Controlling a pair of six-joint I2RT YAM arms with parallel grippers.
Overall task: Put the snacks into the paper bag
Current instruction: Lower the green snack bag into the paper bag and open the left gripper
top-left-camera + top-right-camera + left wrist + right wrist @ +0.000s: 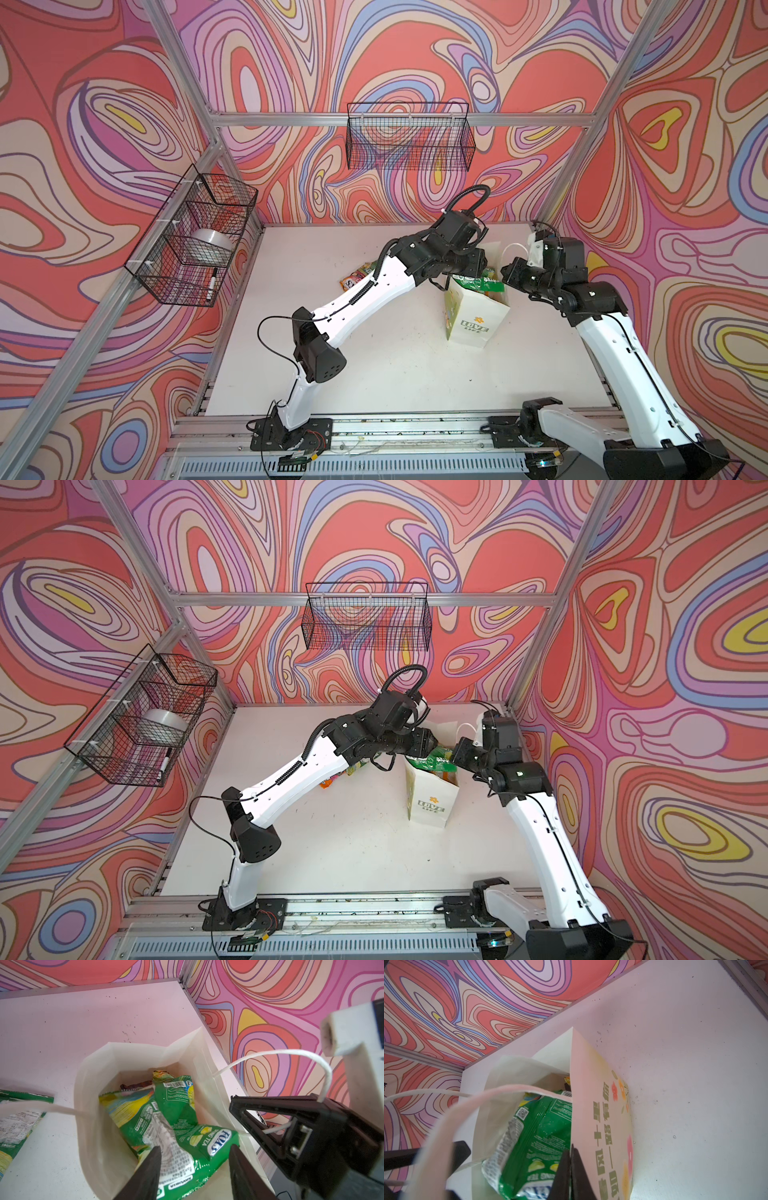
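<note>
- In both top views the paper bag [473, 320] stands upright on the table [374, 365], right of its centre. The left tool [484, 274] hangs over the bag's mouth, where a green FOX'S packet [478, 284] shows at the rim. The right tool [508, 275] meets the rim from the opposite side. A few loose packets [356, 277] lie on the table behind the left arm, well apart from the bag.
- In the left wrist view the left tool [194, 1152] is wide and grips nothing. The green FOX'S packet [216, 1142] lies below and between its fingers, crumpled on top of other packets inside the bag. One end of it rides high against the rim. The right tool [233, 1101] sits at the bag's side wall, with a white cord handle [291, 1053] looped over it. A second cord handle [41, 1108] crosses close to the left tool.
- In the right wrist view the right tool [570, 1159] is narrow, its jaws pressed together on the top edge of the bag's printed wall [602, 1126]. This appears to hold the mouth open.
- The step in hand looks like the drop-off.
- To do it well, the left tool should rise straight up with its jaws wide, so neither finger drags the packet out or snags the second cord handle.
- The packet sits high, so a light downward nudge may be needed.
- The right tool's pinch should not loosen until the left tool is clear, since the light bag could tip.
</note>
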